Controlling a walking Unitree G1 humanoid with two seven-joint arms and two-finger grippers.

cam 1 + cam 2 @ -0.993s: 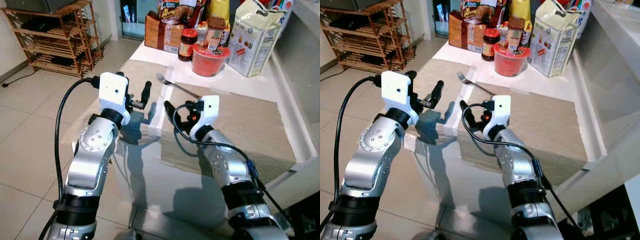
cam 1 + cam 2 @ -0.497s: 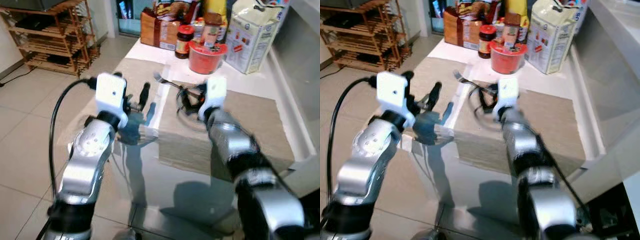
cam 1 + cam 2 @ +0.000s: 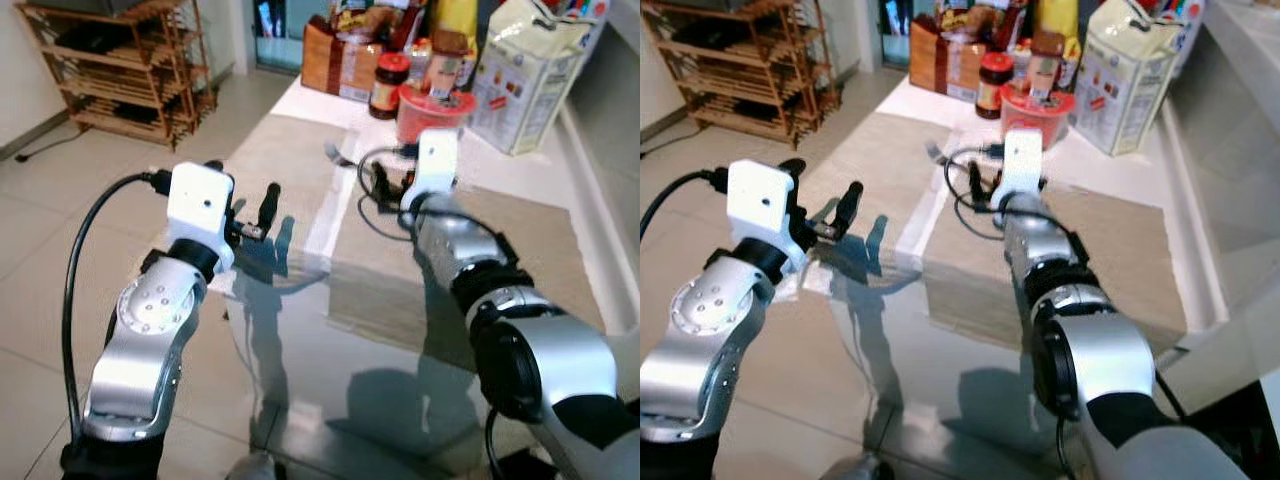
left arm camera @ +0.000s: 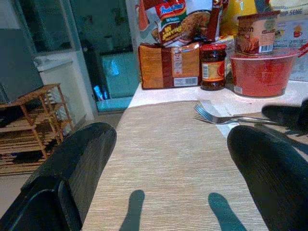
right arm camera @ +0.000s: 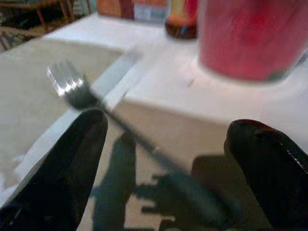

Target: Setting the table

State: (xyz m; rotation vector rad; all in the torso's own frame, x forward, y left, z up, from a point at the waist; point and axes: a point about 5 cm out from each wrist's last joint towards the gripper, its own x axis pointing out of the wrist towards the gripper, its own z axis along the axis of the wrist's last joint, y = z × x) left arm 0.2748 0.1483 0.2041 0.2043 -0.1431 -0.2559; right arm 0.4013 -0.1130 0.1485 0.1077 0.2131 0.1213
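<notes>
While my left gripper point(image 3: 255, 215) hovers with fingers spread above the left placemat point(image 3: 262, 160), well left of the fork point(image 3: 338, 157), nothing is held. Fork: lying across the white strip between the two placemats, tines toward the left one. Right of the fork's tines, over its handle: my right gripper point(image 5: 163, 159), fingers apart. Beyond the fork: red bowl point(image 3: 427, 114), jar point(image 3: 389, 80).
</notes>
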